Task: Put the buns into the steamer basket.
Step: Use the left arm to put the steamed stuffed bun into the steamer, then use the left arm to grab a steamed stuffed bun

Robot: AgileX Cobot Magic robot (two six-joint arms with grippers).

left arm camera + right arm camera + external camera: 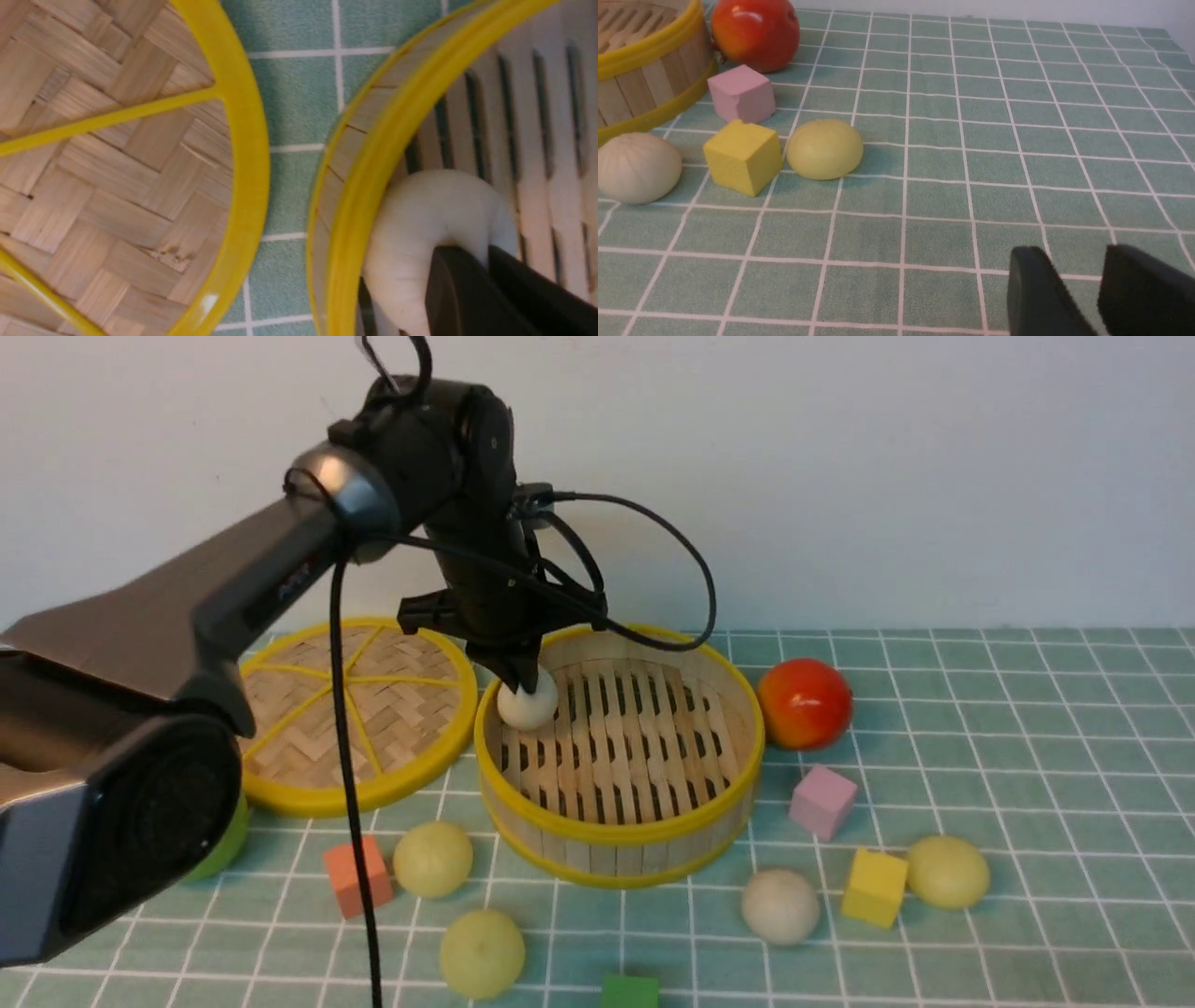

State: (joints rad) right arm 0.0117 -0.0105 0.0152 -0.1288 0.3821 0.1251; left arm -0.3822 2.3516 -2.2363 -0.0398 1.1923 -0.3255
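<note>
your left gripper [523, 683] is clamped on one off-white bun [527, 702] just inside the steamer basket [616, 835] by its left wall, not yet released, leaving the other off-white bun [780, 905] and three yellow-green buns [432, 859] out on the cloth [1027, 943], while your right gripper [1083, 298] hangs parted and empty.

The tablecloth [1027, 803] is teal-green with a white grid. The steamer basket [616, 835] has pale bamboo slats and yellow rims. The lid [308, 800] shows a tan herringbone weave with a yellow rim and spokes. There is one off-white bun [527, 702], a second off-white bun [780, 905] and three pale yellow-green buns [432, 859] [482, 953] [948, 871]. The apple [805, 703] is red-orange. There are also a pink cube [822, 801], a yellow cube [875, 888], an orange cube [355, 875] and a green cube [629, 991].
</note>
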